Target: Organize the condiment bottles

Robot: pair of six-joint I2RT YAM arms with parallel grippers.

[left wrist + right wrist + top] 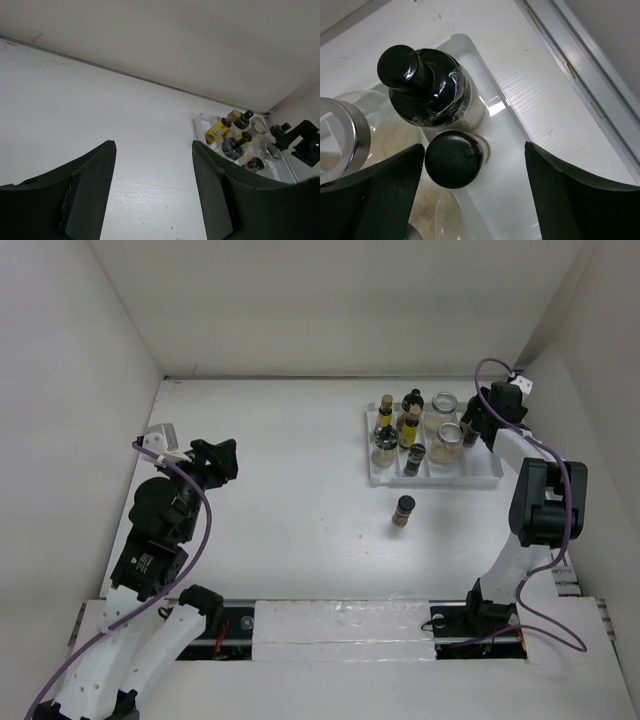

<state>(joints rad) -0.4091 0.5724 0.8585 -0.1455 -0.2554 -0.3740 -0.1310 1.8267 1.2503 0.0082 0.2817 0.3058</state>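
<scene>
My right gripper (474,148) stands wide open, gripping nothing — a jar (454,159) sits between its fingers in the tray (512,150); left gripper (153,146) open too, empty, bottles (216,131) far ahead

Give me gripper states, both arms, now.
Left gripper: open, empty.
Right gripper: open, straddling a black-capped jar in the tray, not gripping.

My left arm (160,530) sits folded near its base, and the left end effector (152,145) has its fingers parted, holding nothing. My right arm (535,500) reaches far forward; the right end effector (474,147) slants down, fingers spread wide.
</scene>
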